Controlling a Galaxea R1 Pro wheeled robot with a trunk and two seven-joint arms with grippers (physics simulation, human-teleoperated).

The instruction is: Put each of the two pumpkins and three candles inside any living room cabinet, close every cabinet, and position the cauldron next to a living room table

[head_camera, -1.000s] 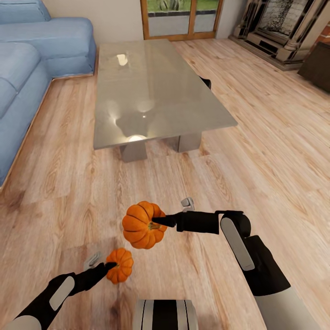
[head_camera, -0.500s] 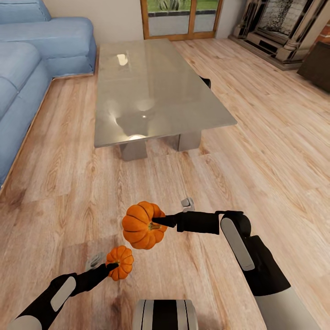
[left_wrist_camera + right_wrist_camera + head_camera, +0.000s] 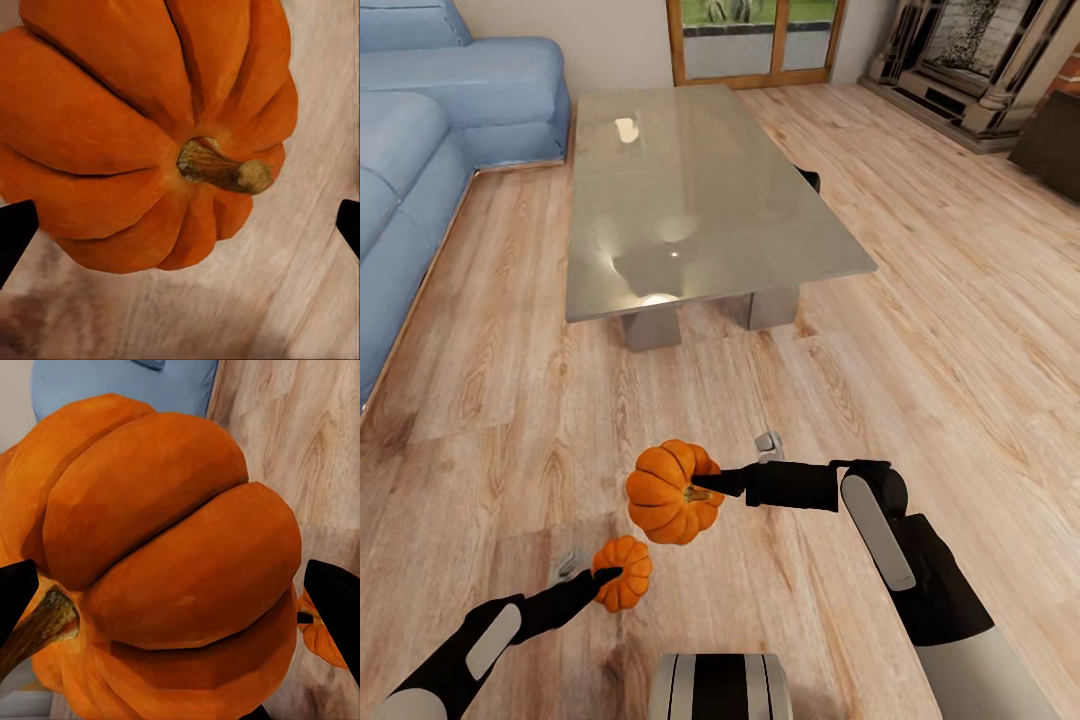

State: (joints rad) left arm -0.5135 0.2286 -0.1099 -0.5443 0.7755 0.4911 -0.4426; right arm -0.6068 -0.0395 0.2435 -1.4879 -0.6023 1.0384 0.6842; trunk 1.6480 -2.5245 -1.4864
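Of two orange pumpkins, the large one hangs above the wood floor and the small one rests on it in front of me. The large pumpkin point(image 3: 668, 492) sits at the tip of my right gripper point(image 3: 707, 487), whose dark fingers point(image 3: 16, 598) flank it on both sides in the right wrist view. The small pumpkin point(image 3: 624, 572) is lower and nearer, with my left gripper point(image 3: 606, 578) open around it. The left wrist view shows its stem point(image 3: 217, 166) between the fingertips point(image 3: 15, 231). The grey glass-topped table point(image 3: 690, 190) stands ahead. A small black shape point(image 3: 810, 180) peeks from behind its right edge. No candles are in sight.
A blue sofa point(image 3: 430, 130) runs along the left side. A stone fireplace point(image 3: 980, 60) stands at the far right, and a wood-framed glass door point(image 3: 755, 40) is at the back. Open wood floor point(image 3: 960, 330) stretches right of the table.
My left gripper and the small pumpkin have shifted slightly forward. The right arm and the large pumpkin have stayed still.
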